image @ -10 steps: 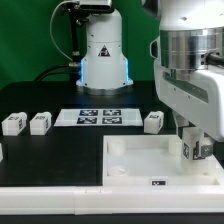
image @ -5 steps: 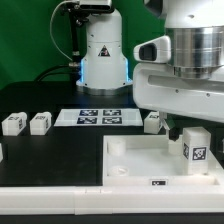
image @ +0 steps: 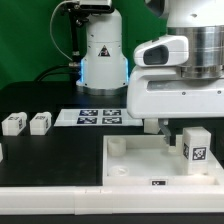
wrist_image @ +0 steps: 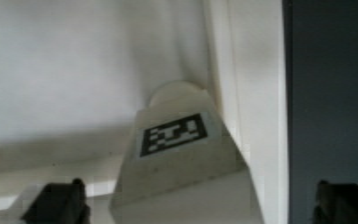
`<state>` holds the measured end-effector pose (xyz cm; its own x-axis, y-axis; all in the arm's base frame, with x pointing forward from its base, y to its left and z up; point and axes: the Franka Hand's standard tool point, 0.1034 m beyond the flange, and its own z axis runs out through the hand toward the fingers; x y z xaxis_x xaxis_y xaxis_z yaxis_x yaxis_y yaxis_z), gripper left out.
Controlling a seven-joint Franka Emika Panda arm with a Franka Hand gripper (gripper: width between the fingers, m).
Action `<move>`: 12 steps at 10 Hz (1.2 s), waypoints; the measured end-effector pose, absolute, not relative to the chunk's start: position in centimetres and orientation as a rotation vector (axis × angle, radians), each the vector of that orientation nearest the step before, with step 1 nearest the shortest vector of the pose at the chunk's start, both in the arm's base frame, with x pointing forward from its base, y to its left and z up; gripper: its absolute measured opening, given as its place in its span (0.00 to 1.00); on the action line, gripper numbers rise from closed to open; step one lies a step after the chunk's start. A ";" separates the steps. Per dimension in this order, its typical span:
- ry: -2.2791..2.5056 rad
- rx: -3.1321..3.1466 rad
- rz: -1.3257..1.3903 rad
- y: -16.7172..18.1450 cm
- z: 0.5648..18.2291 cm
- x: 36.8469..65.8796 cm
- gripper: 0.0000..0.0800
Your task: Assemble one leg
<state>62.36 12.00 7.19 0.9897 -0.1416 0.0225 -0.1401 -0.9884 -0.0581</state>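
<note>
One leg [image: 195, 143], a small white block with a black-and-white tag, stands upright in the near corner of the white tabletop [image: 130, 165], at the exterior view's right. In the wrist view the same leg [wrist_image: 185, 160] lies between my two dark fingertips, which stand wide apart and do not touch it. My gripper [wrist_image: 204, 205] is open and empty, above the leg. The arm's big white hand [image: 180, 95] hangs over the tabletop's far right side in the exterior view.
Two more legs [image: 13, 124] [image: 40, 122] lie on the black table at the exterior view's left. The marker board [image: 98, 117] lies behind the tabletop. The robot's white base [image: 103, 55] stands at the back.
My gripper let go of the leg. The leg stays standing in the tabletop's corner. The hand now fills more of the exterior view.
</note>
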 end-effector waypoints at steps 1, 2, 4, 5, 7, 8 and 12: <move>0.219 -3.077 -0.041 12.0 7.2 62.4 0.65; 0.220 -3.078 -0.041 11.9 7.2 62.4 0.48; 0.224 -3.079 -0.041 11.8 7.2 62.4 0.36; 0.253 -3.076 -0.040 11.8 7.2 62.4 0.36; 0.466 -3.050 -0.034 11.7 7.2 62.4 0.36; 0.640 -3.025 -0.030 11.2 7.1 62.4 0.37; 1.269 -2.874 -0.038 8.6 7.2 62.3 0.39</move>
